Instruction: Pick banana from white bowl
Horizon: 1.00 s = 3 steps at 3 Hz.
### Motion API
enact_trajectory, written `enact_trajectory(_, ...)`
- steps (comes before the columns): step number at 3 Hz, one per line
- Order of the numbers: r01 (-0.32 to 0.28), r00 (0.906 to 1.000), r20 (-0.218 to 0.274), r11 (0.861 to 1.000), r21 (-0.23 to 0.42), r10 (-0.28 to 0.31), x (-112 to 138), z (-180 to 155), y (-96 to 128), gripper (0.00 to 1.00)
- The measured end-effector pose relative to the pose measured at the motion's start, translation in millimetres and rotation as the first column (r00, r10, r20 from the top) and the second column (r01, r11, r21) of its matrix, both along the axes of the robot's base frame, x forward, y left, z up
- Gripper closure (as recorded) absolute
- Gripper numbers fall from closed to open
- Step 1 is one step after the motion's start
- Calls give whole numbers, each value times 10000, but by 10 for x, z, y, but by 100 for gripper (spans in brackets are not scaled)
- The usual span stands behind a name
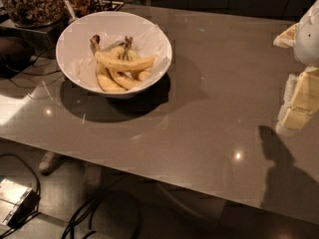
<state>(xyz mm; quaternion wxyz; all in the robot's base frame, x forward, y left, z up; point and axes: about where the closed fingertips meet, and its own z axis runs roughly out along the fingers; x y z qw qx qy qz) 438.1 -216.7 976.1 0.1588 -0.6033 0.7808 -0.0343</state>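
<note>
The white bowl [70, 34] stands on the grey table at the back left. Several bananas lie in it. The longest, nearly straight pale-yellow banana [124, 62] lies across the top of the others, its tip pointing right. Shorter curved bananas [110, 81] lie under it. My gripper [299, 106], white and cream, hangs at the far right edge of the view above the table, well to the right of the bowl and away from it. It holds nothing that I can see.
A glass jar with dark filling [32, 1] stands behind the bowl at the back left, with a tray of utensils [94, 4] beside it. A dark object with cables [12, 54] lies at the left. The table's front edge [149, 171] runs diagonally; cables and a box [12, 198] lie on the floor.
</note>
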Motion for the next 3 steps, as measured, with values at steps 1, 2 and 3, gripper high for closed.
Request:
enact_trajectory(1,0,10000,0,10000,0,0,0,0,0,0)
enact_trajectory(2,-478,9988,-134,9987,-194,476,93,41,137,0)
enact_trajectory(3,-1101,9937,-240,9932,-388,1093,231,77,323,0)
